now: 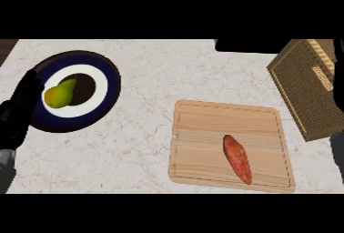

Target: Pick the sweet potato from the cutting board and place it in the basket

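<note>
Marble counter [168, 73] spreads under us. Our left hand [20, 107] rests open beside the plate [111, 82] holding a pear [59, 94]. Well to its right, the sweet potato [237, 159] lies on the cutting board [201, 136]; beyond stands the basket [306, 91]. Our right hand [337, 157] barely shows, perhaps its edge; grip unclear.

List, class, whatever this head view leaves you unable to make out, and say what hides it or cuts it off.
- Basket: the right edge cuts it off; its inside does not show.
- Right hand: only a dark sliver of it shows at the right edge, so the rest is out of view.
- Left hand: partly cut by the left edge; it covers some of the plate's rim.
- Sweet potato, pear: undersides hidden.
</note>
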Robot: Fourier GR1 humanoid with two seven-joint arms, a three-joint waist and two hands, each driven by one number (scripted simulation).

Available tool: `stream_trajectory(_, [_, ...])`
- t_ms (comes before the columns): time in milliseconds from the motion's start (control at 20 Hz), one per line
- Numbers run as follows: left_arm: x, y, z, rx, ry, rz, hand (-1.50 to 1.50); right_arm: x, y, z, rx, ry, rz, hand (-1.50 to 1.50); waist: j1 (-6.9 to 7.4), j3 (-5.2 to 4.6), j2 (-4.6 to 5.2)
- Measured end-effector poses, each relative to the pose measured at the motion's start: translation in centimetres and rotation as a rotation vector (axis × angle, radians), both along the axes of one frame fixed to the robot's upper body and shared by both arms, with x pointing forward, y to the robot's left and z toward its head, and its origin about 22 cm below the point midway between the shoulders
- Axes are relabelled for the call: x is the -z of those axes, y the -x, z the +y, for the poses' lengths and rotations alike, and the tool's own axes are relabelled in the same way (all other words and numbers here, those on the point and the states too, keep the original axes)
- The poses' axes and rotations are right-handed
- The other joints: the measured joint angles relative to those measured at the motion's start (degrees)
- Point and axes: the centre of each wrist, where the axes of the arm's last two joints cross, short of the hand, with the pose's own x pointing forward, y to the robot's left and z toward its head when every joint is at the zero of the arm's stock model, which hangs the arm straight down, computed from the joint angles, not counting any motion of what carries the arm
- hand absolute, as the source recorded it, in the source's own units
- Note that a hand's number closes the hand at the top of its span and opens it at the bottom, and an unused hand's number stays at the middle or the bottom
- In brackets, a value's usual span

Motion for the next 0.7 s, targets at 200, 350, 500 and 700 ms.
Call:
stream_trajectory(200, [0.6, -0.5, -1.0, 0.022, 0.028, 0.035, 0.00, 0.9, -1.7, 2.3, -0.250, 0.011, 0.025, 1.50, 0.78, 1.25, -0.79])
stream_trajectory(350, [0.8, -0.9, -2.3, 0.068, 0.047, 0.056, 0.00, 0.7, -2.0, 4.8, -0.524, 0.107, -0.023, 1.50, 2.51, 1.71, -0.43])
stream_trajectory(500, [1.4, -1.0, -3.2, 0.094, 0.071, 0.098, 0.00, 0.4, -0.9, 7.6, -0.793, 0.316, -0.138, -1.50, 2.46, 1.85, -0.85])
stream_trajectory(700, [1.9, -1.1, -3.4, 0.080, 0.096, 0.150, 0.00, 4.1, 1.9, 10.2, -0.993, 0.434, -0.240, -1.50, 0.17, 1.91, -1.81])
